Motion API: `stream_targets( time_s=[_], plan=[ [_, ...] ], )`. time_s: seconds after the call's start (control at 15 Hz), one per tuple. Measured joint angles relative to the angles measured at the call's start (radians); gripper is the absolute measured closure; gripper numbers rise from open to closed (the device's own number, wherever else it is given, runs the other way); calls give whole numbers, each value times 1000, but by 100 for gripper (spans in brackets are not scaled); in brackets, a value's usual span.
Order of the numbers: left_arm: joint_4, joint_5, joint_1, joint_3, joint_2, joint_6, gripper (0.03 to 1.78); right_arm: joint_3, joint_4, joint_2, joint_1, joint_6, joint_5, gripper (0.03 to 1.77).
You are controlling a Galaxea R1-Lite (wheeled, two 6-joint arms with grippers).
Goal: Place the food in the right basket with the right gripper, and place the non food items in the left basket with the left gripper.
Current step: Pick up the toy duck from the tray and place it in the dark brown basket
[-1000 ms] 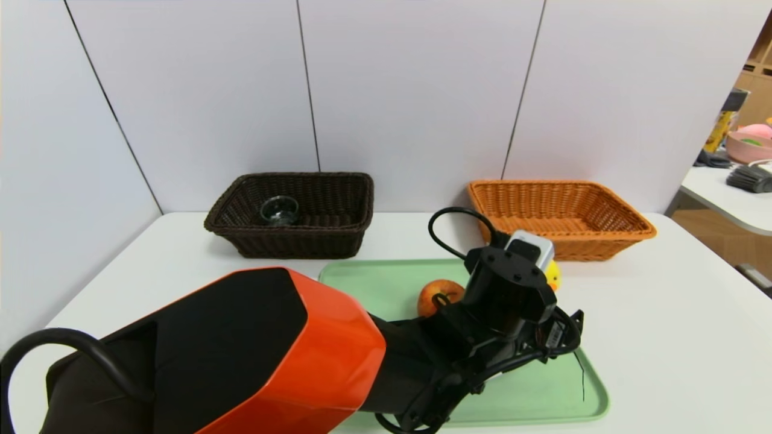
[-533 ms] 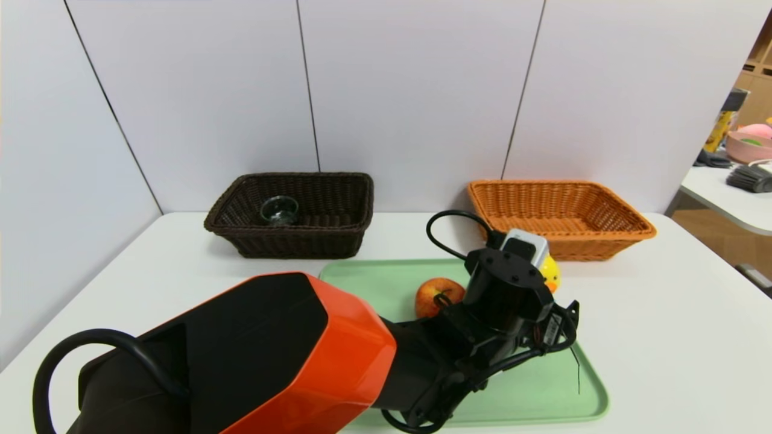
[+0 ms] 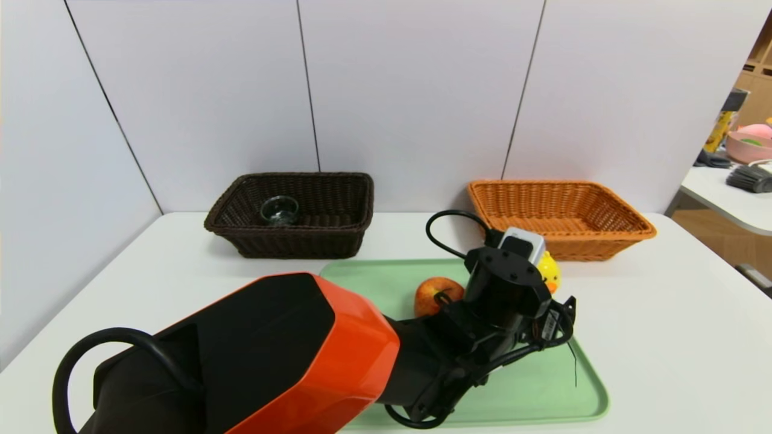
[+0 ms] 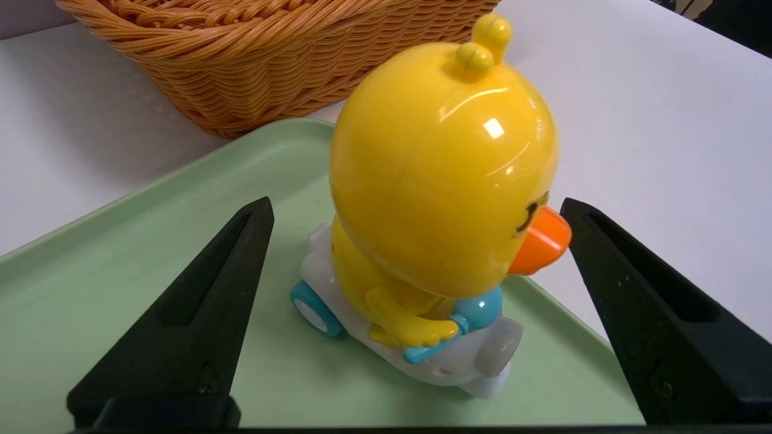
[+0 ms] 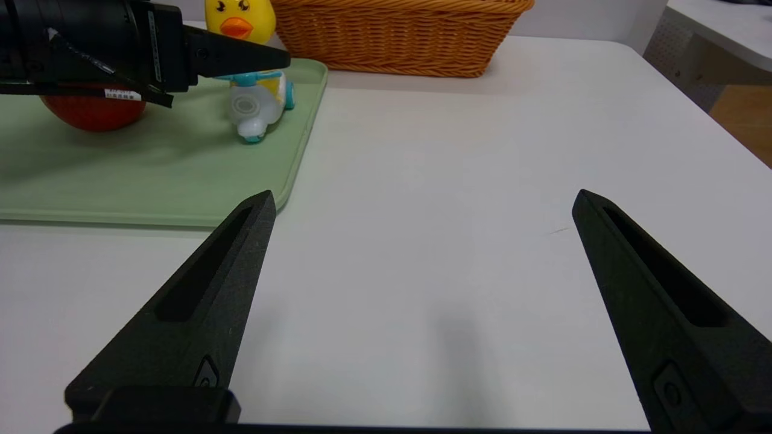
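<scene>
On the green tray (image 3: pixel 543 398), the duck toy (image 4: pixel 440 199) stands between the spread fingers of the left pincer (image 4: pixel 416 211), neither visibly touching it. Just beside it sits the apple (image 3: pixel 431 295). Inside the dark left basket (image 3: pixel 289 241) lies the glass cup (image 3: pixel 279 210); the orange right basket (image 3: pixel 561 241) stands behind the tray. Parked over the bare tabletop (image 5: pixel 452 181), the right pincer (image 5: pixel 422 205) is spread too.

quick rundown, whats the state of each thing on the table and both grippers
duck toy: upright on the green tray, between the open left gripper fingers, not gripped
apple: on the tray, untouched
glass cup: inside the dark brown basket
orange basket: nothing visible inside
right gripper: open, holding nothing, over bare table beside the tray
</scene>
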Motion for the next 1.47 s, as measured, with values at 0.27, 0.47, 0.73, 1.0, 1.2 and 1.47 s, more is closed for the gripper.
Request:
stream_targets(
  time_s=[0.27, 0.47, 0.73, 1.0, 1.2, 1.47],
  plan=[
    [0, -1, 0, -23, 14, -1, 12, 0, 1, 0, 0, 0, 0, 10],
    [0, -2, -1, -34, 22, 0, 12, 0, 0, 0, 0, 0, 0, 10],
    [0, -1, 0, -42, 30, 0, 12, 0, 0, 0, 0, 0, 0, 10],
    [0, -2, 0, -49, 36, 0, 12, 0, 0, 0, 0, 0, 0, 10],
    [0, -1, 0, -51, 38, 1, 49, 0, 0, 0, 0, 0, 0, 10],
    [0, -2, 0, -58, 40, 1, 98, 0, 0, 0, 0, 0, 0, 10]
  ],
)
